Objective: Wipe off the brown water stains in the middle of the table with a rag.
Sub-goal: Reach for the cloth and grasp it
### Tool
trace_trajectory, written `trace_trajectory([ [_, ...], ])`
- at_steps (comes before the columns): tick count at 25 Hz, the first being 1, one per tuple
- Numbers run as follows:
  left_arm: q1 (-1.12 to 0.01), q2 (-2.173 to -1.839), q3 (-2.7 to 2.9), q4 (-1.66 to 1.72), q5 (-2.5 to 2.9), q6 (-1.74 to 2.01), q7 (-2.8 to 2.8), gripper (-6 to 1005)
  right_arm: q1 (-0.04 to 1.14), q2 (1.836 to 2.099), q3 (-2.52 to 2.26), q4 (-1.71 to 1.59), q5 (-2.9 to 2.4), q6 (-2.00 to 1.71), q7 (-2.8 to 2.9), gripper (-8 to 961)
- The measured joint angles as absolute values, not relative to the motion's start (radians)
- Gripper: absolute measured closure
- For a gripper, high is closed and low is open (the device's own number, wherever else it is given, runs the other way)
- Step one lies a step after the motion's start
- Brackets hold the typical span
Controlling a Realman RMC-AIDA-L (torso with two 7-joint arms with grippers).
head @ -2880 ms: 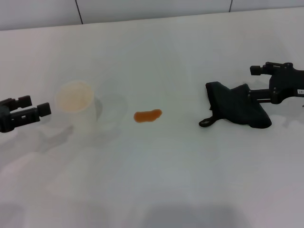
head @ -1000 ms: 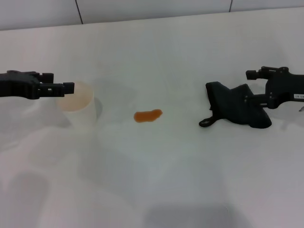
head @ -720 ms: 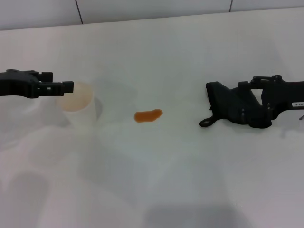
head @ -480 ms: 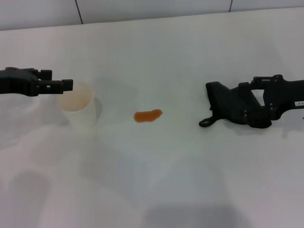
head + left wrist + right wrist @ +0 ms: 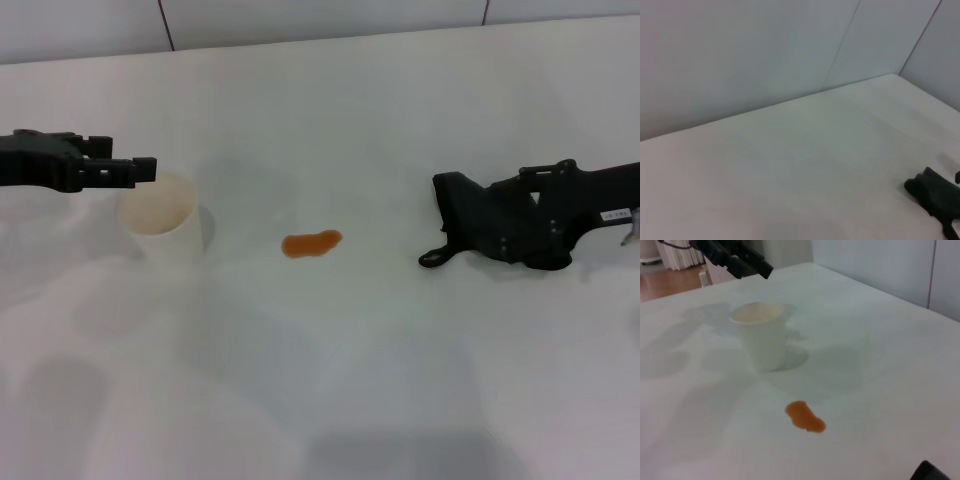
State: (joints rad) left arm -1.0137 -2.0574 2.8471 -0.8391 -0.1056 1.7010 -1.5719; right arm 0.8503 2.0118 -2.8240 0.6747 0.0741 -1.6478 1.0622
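Clearance: bare table [image 5: 330, 380] lies between the right gripper [image 5: 530, 215] and the brown water stains [image 5: 311, 243]; a cup [image 5: 160, 215] stands beyond the stain.
Change: right gripper has lowered slightly over the rag [image 5: 490, 225]; left gripper [image 5: 140, 170] has risen slightly above the cup.
Rag: directly under right gripper.
Grip: finger spread cannot be told for either.

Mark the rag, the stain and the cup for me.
rag [image 5: 480, 225], head view, on the bunched black body of the cloth.
brown water stains [image 5: 311, 243], head view, middle of the orange-brown blot.
cup [image 5: 763, 342], right wrist view, on its white side wall.
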Motion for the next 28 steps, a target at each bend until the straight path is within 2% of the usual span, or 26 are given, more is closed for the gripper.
trace_trajectory([
  [10,-1.021,-2.063,2.847,-0.837,-0.106,1.703,-1.573,119,0.883,2.017,-2.822,0.634,0.038,-1.497,1.083,96],
  [28,-1.029,-2.058,2.847,-0.838,-0.104,1.702,-1.57,119,0.874,2.014,-2.824,0.635,0.037,-1.441,1.087,95],
])
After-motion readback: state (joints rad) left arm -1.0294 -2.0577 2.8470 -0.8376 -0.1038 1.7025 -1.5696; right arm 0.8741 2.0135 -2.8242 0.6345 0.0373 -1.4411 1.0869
